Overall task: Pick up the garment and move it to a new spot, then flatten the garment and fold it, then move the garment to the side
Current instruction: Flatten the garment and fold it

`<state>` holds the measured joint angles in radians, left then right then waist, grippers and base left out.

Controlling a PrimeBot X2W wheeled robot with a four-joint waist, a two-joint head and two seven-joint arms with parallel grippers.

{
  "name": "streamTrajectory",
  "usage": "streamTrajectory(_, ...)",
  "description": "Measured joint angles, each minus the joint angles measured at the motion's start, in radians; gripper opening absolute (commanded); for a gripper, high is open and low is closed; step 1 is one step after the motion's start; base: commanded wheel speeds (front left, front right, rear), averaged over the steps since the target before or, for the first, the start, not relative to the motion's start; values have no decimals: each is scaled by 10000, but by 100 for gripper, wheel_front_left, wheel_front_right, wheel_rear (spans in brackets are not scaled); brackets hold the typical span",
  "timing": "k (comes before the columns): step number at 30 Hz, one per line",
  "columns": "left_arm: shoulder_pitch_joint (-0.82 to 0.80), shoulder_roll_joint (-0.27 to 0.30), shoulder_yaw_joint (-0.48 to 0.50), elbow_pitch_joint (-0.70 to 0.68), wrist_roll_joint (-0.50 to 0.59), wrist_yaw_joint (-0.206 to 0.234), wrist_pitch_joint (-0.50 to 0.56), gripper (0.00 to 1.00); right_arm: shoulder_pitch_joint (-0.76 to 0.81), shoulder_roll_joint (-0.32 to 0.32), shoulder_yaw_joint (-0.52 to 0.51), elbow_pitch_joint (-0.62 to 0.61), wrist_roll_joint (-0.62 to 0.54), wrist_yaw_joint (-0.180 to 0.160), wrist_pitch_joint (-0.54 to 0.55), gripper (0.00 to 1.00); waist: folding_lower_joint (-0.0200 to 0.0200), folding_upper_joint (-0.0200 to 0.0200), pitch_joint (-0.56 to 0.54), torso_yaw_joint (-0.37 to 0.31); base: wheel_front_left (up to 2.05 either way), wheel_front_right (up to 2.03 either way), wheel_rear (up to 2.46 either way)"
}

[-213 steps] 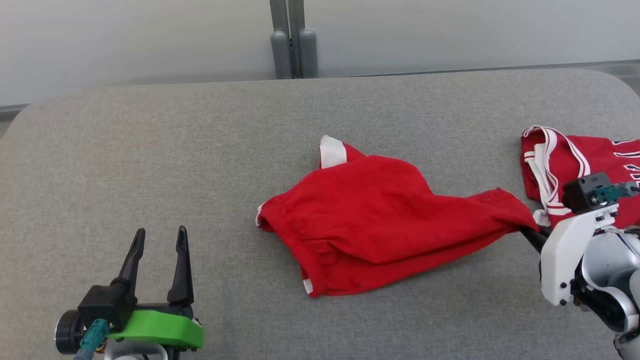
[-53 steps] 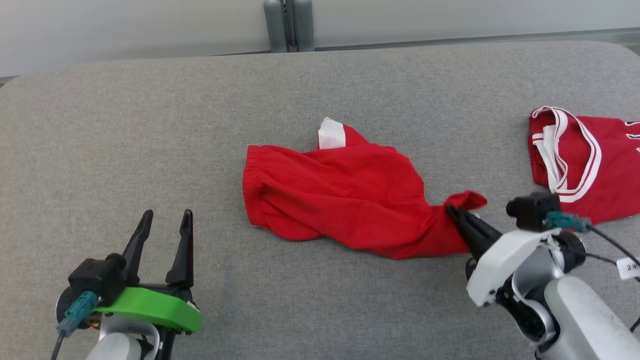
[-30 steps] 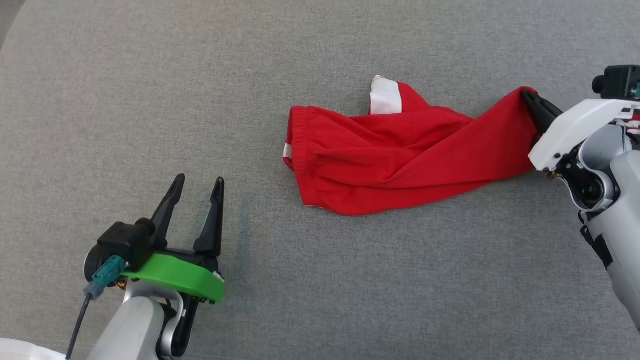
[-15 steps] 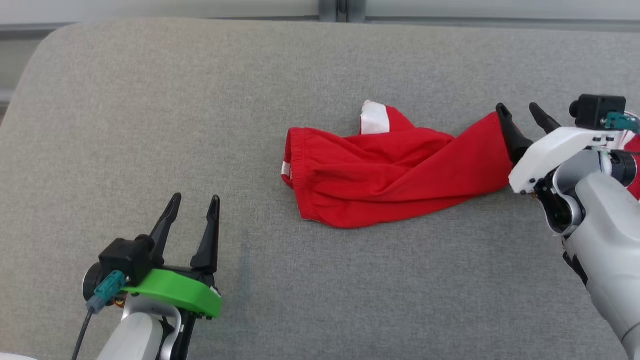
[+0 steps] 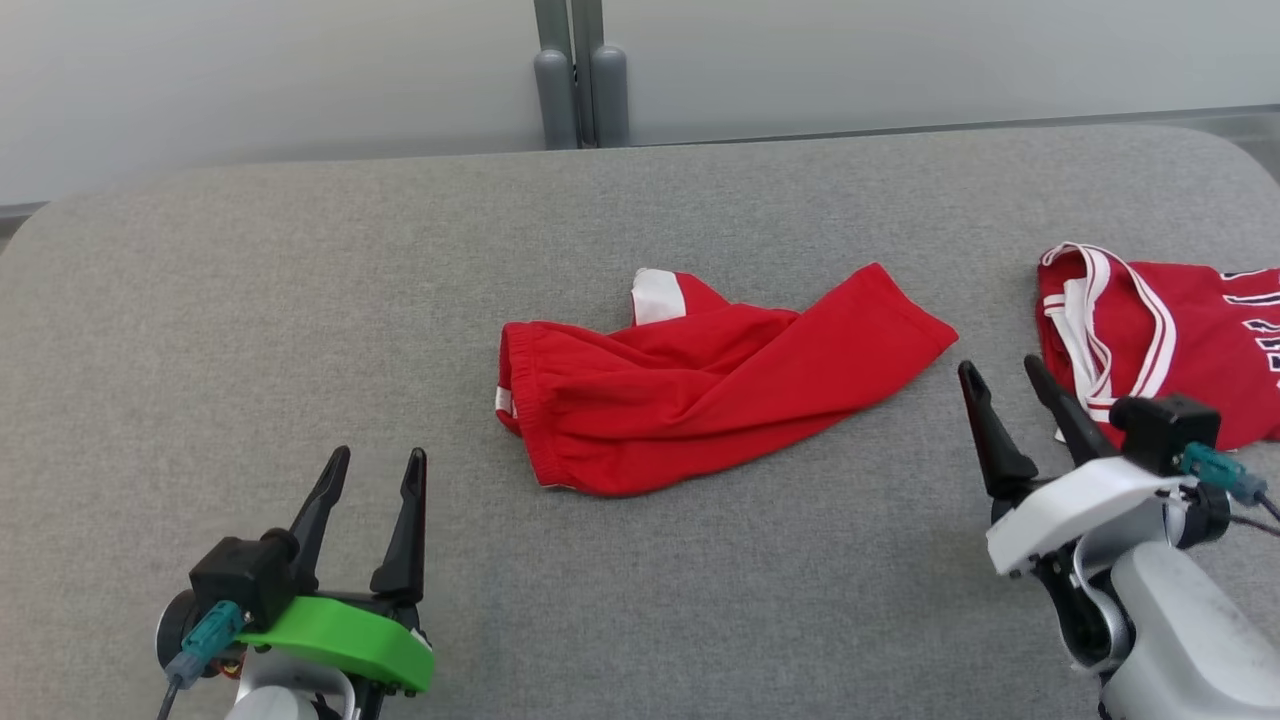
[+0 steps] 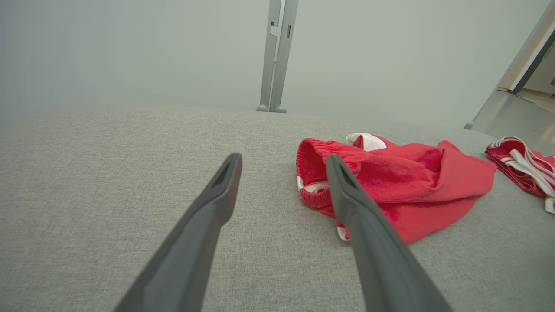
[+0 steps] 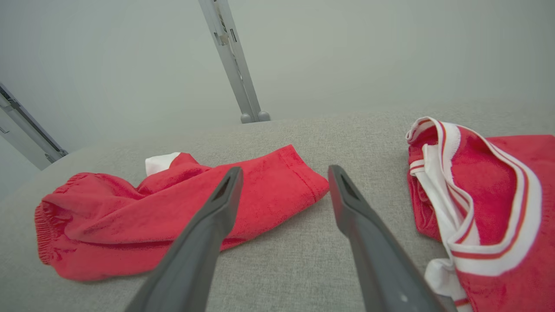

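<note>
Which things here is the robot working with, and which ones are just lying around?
For the job:
- red shorts, crumpled in the middle
- left gripper, fingers open
- right gripper, fingers open, beside the shorts

Just lying about:
- red jersey with white trim, far right
- grey posts behind the table

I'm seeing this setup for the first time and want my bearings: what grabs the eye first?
A rumpled red garment lies in the middle of the grey table, and a red jersey with white striped trim sits at the right edge. The right gripper is open between them, holding neither, and the left gripper is open at the lower left.
</note>
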<state>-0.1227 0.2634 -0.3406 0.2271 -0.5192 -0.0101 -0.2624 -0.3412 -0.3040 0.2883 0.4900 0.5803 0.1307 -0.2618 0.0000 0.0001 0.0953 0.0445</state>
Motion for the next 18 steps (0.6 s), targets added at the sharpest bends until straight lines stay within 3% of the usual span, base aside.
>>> streamTrajectory(6, 105, -4, -81, -38, -8, -33, 0, 100, 1125, 474, -585, -750, -583, 0, 0, 100, 0, 0, -174, -349, 0, 0, 0)
streamTrajectory(12, 34, -2, -150, -21, -8, -63, 15, 100, 1080, 550, -815, -894, -961, 0, 314, 100, 0, 0, -89, -337, 0, 0, 0)
streamTrajectory(18, -144, -6, -221, -17, -8, -86, 58, 100, 220, 606, -976, -280, -884, 0, 1356, 100, 0, 0, 145, -173, 0, 0, 0)
